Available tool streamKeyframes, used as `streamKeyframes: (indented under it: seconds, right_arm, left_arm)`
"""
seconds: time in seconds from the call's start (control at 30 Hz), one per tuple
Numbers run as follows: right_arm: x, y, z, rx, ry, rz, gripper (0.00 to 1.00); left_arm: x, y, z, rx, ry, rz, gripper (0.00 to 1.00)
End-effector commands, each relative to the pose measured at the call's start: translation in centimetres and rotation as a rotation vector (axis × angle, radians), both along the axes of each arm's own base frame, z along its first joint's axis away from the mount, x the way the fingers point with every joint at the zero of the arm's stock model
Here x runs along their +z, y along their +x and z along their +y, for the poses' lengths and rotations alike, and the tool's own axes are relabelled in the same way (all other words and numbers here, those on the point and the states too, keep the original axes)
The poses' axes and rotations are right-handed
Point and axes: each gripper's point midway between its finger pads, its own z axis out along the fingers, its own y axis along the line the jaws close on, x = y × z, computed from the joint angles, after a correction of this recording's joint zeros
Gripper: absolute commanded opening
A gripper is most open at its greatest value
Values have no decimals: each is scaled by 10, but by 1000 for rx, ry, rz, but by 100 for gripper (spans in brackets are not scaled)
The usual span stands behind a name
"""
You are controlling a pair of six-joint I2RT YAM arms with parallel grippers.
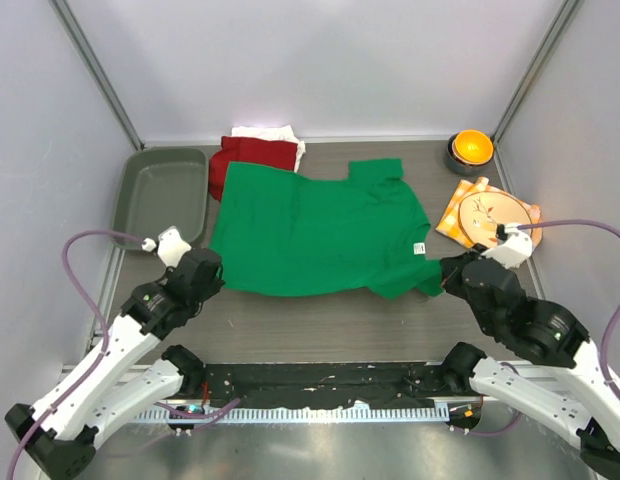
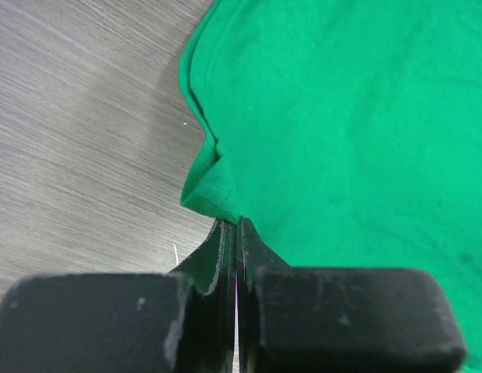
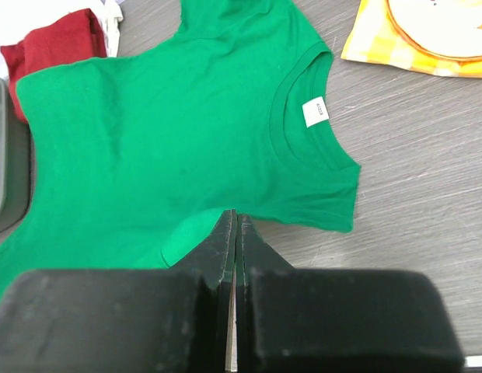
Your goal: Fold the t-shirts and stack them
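Left gripper (image 2: 238,224) and right gripper (image 3: 235,215) are closed at the near edge of the green t-shirt (image 1: 320,230), grip unconfirmed; that edge should be lifted evenly.

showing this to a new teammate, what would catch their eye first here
The bright green t-shirt over the middle of the table dominates. The left gripper and right gripper sit shut at its near edge, one at each end; whether they pinch cloth is unclear. Behind it a dark red t-shirt lies folded, and an orange-yellow checked napkin with a plate sits at the right.
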Motion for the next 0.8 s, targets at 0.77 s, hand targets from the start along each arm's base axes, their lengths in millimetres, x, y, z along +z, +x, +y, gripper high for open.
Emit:
streamKeyframes:
  seconds: [0.77]
  right_arm:
    - [-16,120,28,-87,-113,-29,1]
  left_arm:
    - [-41,83,9,124,156,38,0]
